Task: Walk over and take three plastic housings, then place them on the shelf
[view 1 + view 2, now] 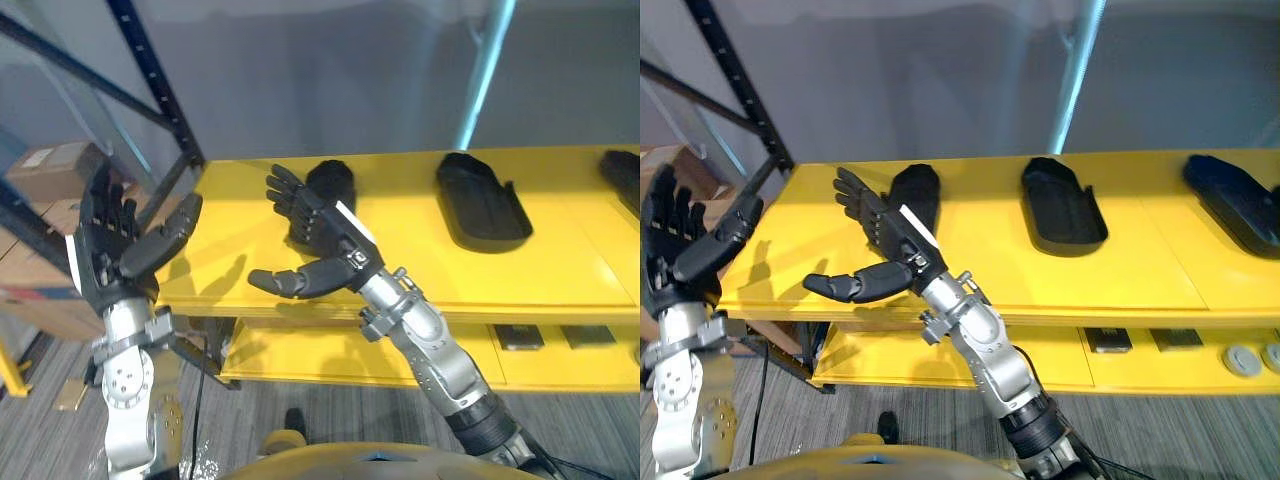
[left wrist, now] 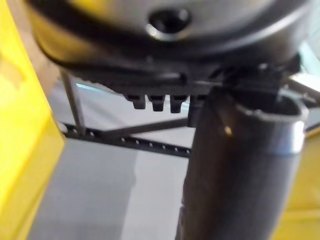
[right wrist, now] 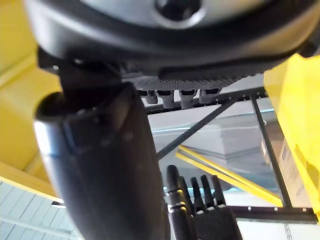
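Three black plastic housings lie on the yellow shelf (image 1: 560, 262), all well apart. The left housing (image 1: 335, 183) is at upper centre, the middle housing (image 1: 483, 205) is right of centre, and the right housing (image 1: 1235, 200) is cut by the right edge. All are long, shallow shells lying flat.

The right hand (image 1: 335, 250) is mid-frame, just in front of the left housing. Its fingers are straight, its thumb is swung wide and low, and it holds nothing. The palm overlaps the housing's near end in the eye views. Cannot tell if they touch.

The left hand (image 1: 108, 250) is at the left edge, past the shelf's end. It is raised, with fingers straight and thumb out, and it is empty. It also shows beyond the thumb in the right wrist view.

Judgement: either no housing has been picked up yet, or all three have just been set down. If a pick is the step, the left housing is the natural first target.

- Bring the right hand over the shell and span its narrow width, thumb on one side wall and fingers on the other.
- Close only once both sides are bracketed. A smooth, light shell will likely skid toward the back wall if nudged end-on.
- Lift straight up before pulling back.
- Keep the left hand clear of the dark rack post (image 1: 155, 85) and its slanted brace at upper left.

Cardboard boxes (image 1: 55, 165) sit at far left behind the rack. The lower tier (image 1: 1060, 365) carries small flat parts at lower right.
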